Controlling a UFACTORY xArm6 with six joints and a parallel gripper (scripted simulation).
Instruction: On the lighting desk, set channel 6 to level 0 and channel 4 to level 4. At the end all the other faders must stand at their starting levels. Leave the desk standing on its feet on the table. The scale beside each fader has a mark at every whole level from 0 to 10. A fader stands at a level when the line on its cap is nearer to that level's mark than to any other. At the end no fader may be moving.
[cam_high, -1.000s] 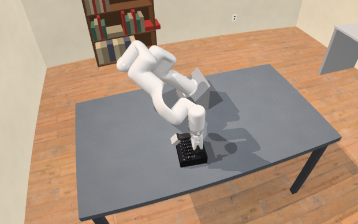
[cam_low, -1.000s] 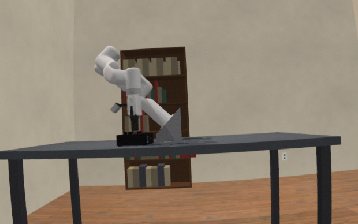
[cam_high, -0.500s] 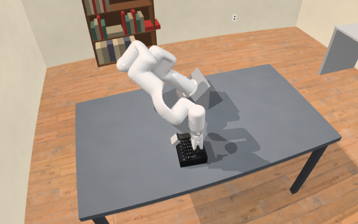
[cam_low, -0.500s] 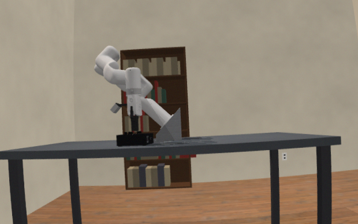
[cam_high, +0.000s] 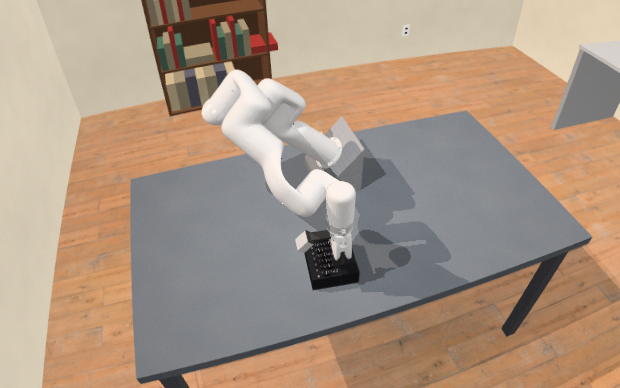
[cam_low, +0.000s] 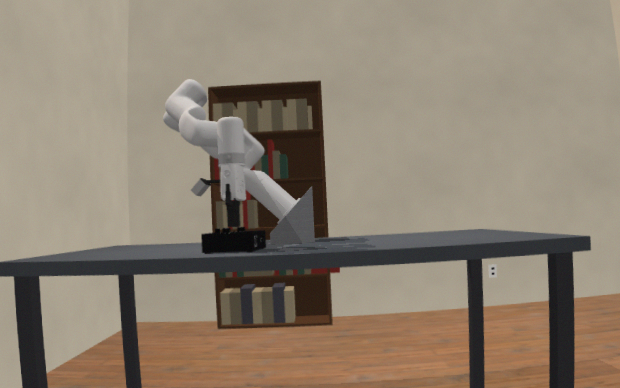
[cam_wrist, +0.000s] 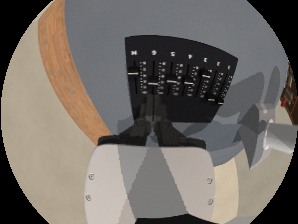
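The lighting desk (cam_high: 334, 276) (cam_low: 233, 242) (cam_wrist: 180, 50) is a small black box with a row of several faders. It stands flat on the grey table (cam_high: 200, 225) (cam_low: 400, 249) (cam_wrist: 100, 23), near the front edge. My gripper (cam_high: 342, 256) (cam_low: 231, 223) (cam_wrist: 153, 102) is shut with nothing between the fingers and points straight down over the desk. In the wrist view its tips sit at the near end of the second fader slot from the left. The fader caps stand at differing heights. I cannot tell whether the tips touch a cap.
The arm's grey wedge-shaped mount (cam_high: 346, 145) (cam_low: 298, 220) stands on the table behind the desk. A bookshelf (cam_high: 210, 45) (cam_low: 270, 150) stands by the back wall. A second grey table (cam_high: 590, 85) is at the far right. The table's edge lies close to the desk.
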